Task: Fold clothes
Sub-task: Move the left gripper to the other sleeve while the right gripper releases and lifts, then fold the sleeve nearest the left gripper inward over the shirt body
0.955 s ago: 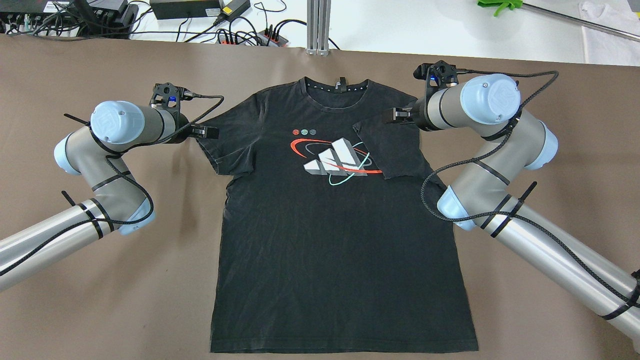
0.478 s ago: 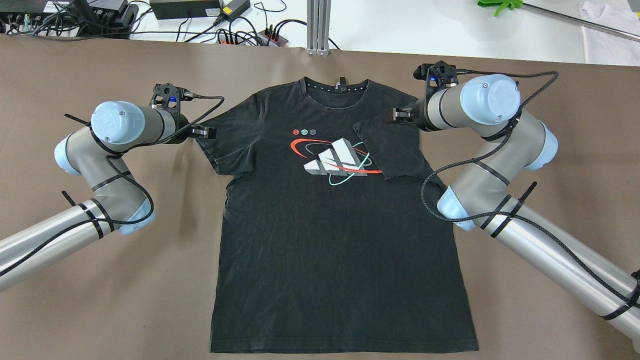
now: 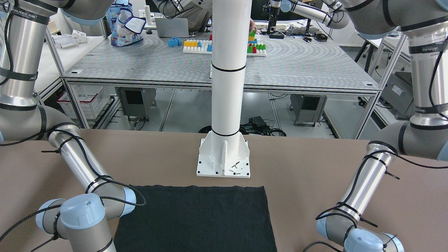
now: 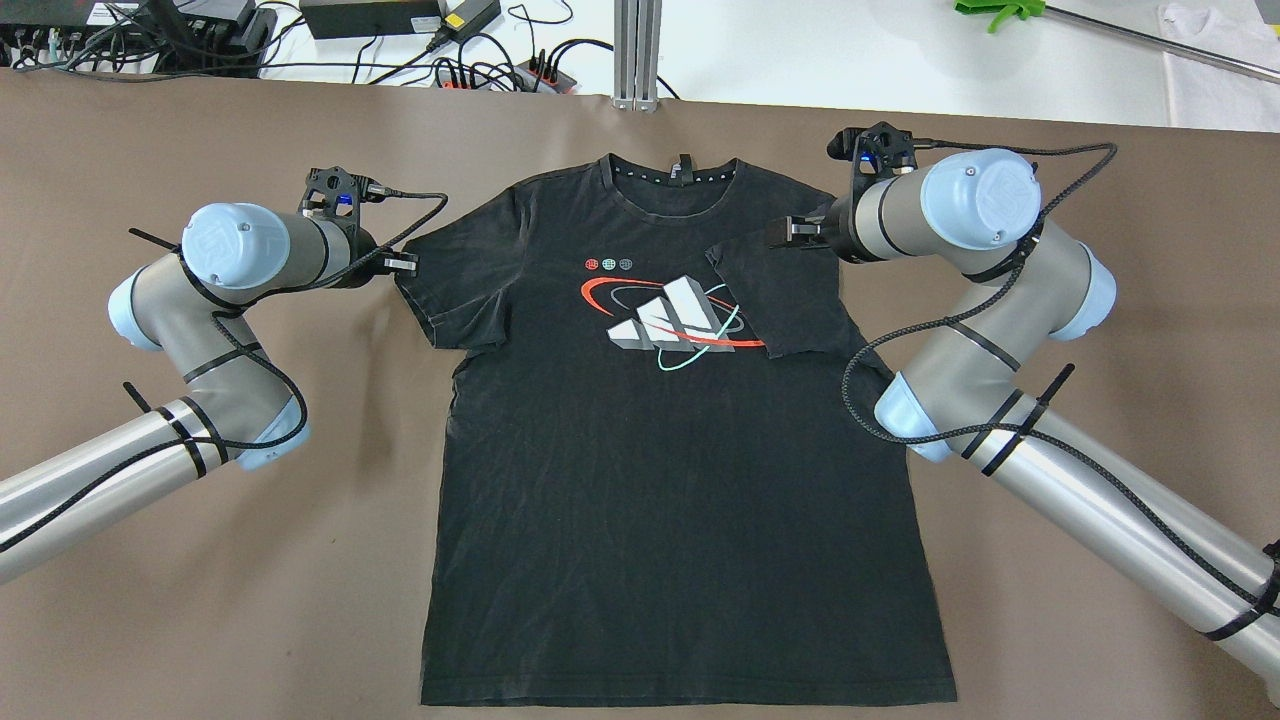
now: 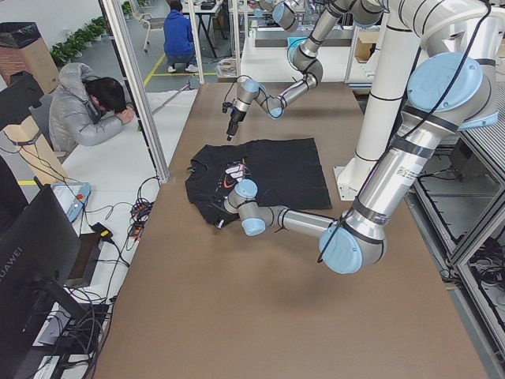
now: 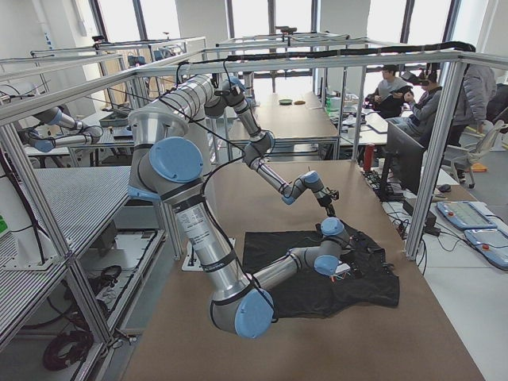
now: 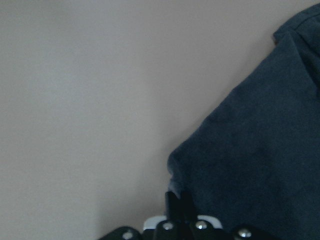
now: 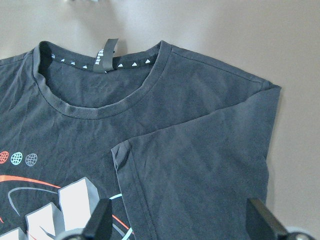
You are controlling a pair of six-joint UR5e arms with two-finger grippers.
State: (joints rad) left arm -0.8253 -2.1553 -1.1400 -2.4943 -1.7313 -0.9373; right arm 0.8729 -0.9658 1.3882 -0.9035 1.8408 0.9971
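On the brown table [image 4: 300, 600], your left gripper [image 4: 405, 263], fingers together, has closed at the flat sleeve hem [image 4: 415, 305] of the black fabric T-shirt [image 4: 650, 480] (right gripper [image 4: 783, 231] gapes): second sleeve-fold pending.

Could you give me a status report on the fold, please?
Left gripper shut at unfolded sleeve edge. Right gripper open above folded-in sleeve. Black printed fabric T-shirt flat on brown table. Nothing lying on it.

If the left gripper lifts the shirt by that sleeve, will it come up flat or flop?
Likely floppy: the shirt lies limp and wrinkled, and its other sleeve lies folded flat over the chest. Probably light, since the fabric looks thin; the sleeve should rise first with the body trailing. It may slide on the smooth table.
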